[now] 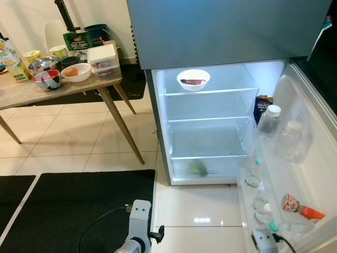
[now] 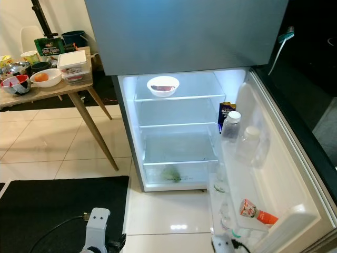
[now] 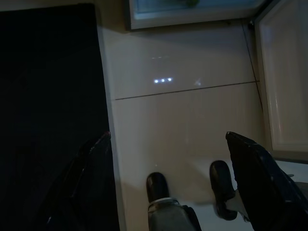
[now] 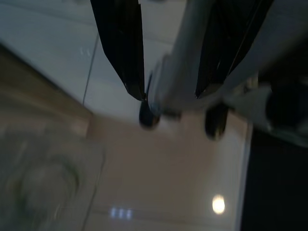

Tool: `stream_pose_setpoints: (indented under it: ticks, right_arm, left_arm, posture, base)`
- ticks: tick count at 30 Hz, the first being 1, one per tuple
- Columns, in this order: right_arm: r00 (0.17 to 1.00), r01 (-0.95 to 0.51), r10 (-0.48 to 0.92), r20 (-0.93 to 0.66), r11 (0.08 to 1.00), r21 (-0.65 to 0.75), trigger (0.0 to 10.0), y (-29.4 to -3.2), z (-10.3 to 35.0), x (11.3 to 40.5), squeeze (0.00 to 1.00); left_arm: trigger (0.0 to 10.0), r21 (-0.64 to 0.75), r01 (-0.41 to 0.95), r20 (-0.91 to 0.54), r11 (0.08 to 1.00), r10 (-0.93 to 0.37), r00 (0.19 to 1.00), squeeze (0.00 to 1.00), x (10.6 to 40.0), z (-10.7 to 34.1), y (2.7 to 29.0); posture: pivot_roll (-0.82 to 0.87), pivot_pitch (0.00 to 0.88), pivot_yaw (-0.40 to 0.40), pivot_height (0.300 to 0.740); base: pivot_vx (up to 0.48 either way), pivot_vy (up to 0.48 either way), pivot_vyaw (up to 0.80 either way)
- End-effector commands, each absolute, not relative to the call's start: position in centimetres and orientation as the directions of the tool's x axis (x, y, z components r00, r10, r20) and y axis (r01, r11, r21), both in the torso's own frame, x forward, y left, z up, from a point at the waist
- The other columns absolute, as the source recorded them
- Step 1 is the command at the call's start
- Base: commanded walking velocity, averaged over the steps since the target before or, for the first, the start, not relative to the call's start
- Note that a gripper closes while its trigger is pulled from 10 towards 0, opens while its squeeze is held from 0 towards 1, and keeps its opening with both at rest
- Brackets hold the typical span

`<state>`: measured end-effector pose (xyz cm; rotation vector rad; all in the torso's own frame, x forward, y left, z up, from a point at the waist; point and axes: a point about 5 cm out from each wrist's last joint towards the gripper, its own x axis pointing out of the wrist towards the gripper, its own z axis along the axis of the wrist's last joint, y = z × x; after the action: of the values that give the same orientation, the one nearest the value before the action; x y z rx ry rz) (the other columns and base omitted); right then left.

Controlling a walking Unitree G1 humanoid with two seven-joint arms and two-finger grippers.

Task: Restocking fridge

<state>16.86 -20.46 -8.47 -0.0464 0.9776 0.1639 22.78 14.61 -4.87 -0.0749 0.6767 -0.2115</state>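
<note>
The fridge (image 1: 210, 121) stands open, one white bowl (image 1: 193, 79) on its top shelf; remaining food sits on the surface (image 1: 58, 87) near its right edge. Left end effector (image 3: 168, 159) hangs spread and empty; right end effector (image 4: 168, 53) likewise. Best turn there first.

Fridge (image 1: 210, 126) straight ahead, door (image 1: 310, 174) swung open to the right. Bowl (image 1: 193, 79) on top shelf; something in the bottom drawer (image 1: 202, 168), can't tell what. Bottles (image 1: 269, 119) in upper door rack, tube (image 1: 301, 206) in same rack. Table (image 1: 63, 87) left of fridge, with bowls (image 1: 76, 72) and a box (image 1: 103, 59) on it. Mat (image 1: 79, 211) on floor, front-left of fridge.
</note>
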Motion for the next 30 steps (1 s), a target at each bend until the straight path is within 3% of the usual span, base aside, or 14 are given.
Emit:
stream_pose_setpoints:
  ticks: [1, 7, 12, 21, 30]
  right_arm:
    - [0.481, -0.148, 0.068, -0.874, 0.989, -0.005, 10.0, -21.2, -9.1, 15.5, 0.0]
    - [0.332, -0.095, -0.046, -0.942, 0.992, -0.082, 10.0, -24.7, -9.6, 12.3, 0.0]
    - [0.314, -0.093, -0.049, -0.948, 0.992, -0.082, 10.0, -25.2, -9.5, 12.0, 0.0]
    - [0.189, -0.082, -0.103, -0.976, 0.989, -0.12, 10.0, -28.1, -9.5, 8.4, 0.0]
    - [0.161, 0.073, -0.27, -0.949, 0.962, -0.262, 10.0, -30.2, -9.2, 6.0, 0.0]
  left_arm:
    - [10.0, -0.133, 0.152, -0.63, 0.979, -0.202, 0.75, 0.0, 22.3, -5.2, 15.3]
    - [10.0, -0.124, 0.15, -0.624, 0.981, -0.195, 0.757, 0.0, 22.7, -4.9, 15.7]
    - [10.0, -0.122, 0.146, -0.621, 0.982, -0.191, 0.76, 0.0, 22.7, -4.9, 15.7]
    - [10.0, -0.116, 0.116, -0.608, 0.987, -0.162, 0.777, 0.0, 22.1, -5.0, 16.3]
    - [10.0, -0.118, 0.107, -0.59, 0.987, -0.156, 0.792, 0.0, 22.5, -4.6, 16.4]
  posture:
    - [-0.05, 0.101, 0.084, 0.74]
    - [-0.02, 0.098, 0.082, 0.74]
    - [-0.01, 0.101, 0.078, 0.74]
    - [0.0, 0.111, 0.076, 0.74]
    - [-0.01, 0.116, 0.076, 0.74]
  base:
    - [0.0, 0.0, 0.0]
    - [0.0, 0.0, 0.0]
    - [0.0, 0.0, 0.0]
    - [0.0, 0.0, 0.0]
    - [0.0, 0.0, 0.0]
